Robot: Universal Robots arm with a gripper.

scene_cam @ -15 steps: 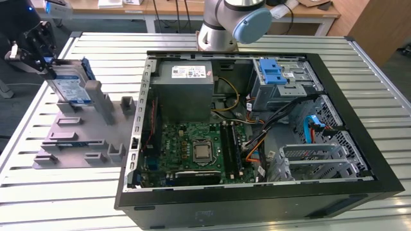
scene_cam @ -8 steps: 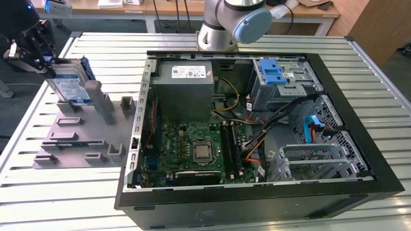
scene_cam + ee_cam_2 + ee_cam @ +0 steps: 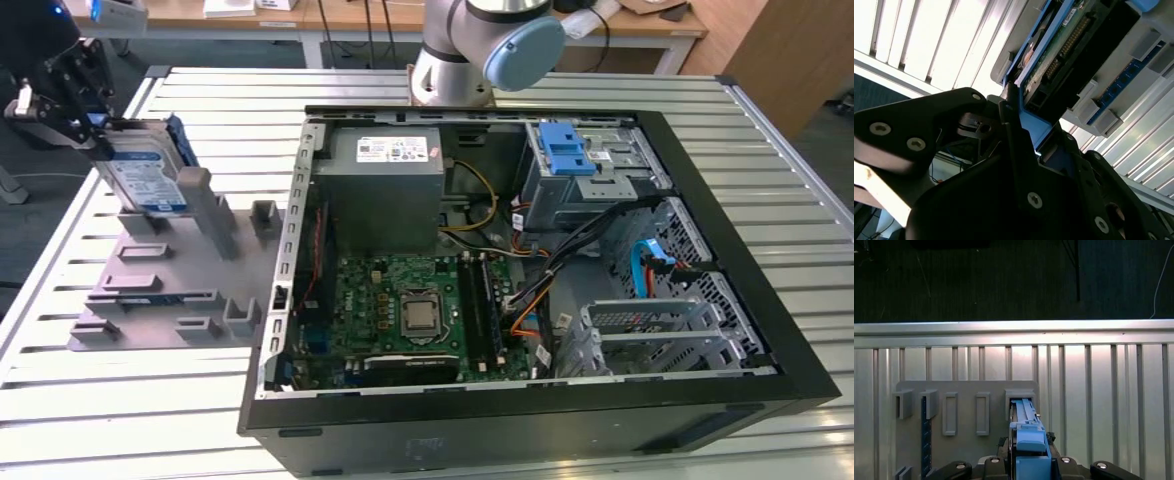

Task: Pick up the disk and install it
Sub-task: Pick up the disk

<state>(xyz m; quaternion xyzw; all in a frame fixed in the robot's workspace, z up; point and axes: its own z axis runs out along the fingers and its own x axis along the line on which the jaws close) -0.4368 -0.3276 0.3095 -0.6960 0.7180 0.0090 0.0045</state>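
From where I stand, the slatted metal table (image 3: 200,420) ends close to the exterior view's left, and the gripper (image 3: 91,115) hangs right at that edge with little room beyond it. Part of its black body is cut off by the frame. It is pinched onto the disk (image 3: 142,170), which stands on edge with its label facing out. The claw grips the disk's upper end.

In the second wrist view the black fingers (image 3: 1006,107) press on either side of the blue frame, with the gripper (image 3: 1026,127) clamped tight. The disk (image 3: 1064,45) runs away from it, circuit-board side showing. In the first wrist view the disk (image 3: 1026,425) appears edge-on, reaching from the gripper (image 3: 1026,467) to a slot in the grey fixture plate (image 3: 964,390). I cannot tell whether its far end rests in that slot or has lifted free; in the exterior view a grey post hides it.

The fixture plate (image 3: 160,300) lies just beside the open computer case (image 3: 534,440), with only a narrow strip of table between them. The case is open on top, with the power supply (image 3: 387,170) and motherboard (image 3: 414,305) inside. Toward the exterior view's right, the drive cage (image 3: 587,190) with its blue latch (image 3: 577,150) sits near the case's far wall, with cables crowding the space below it. The arm's base (image 3: 461,50) rises behind the case.
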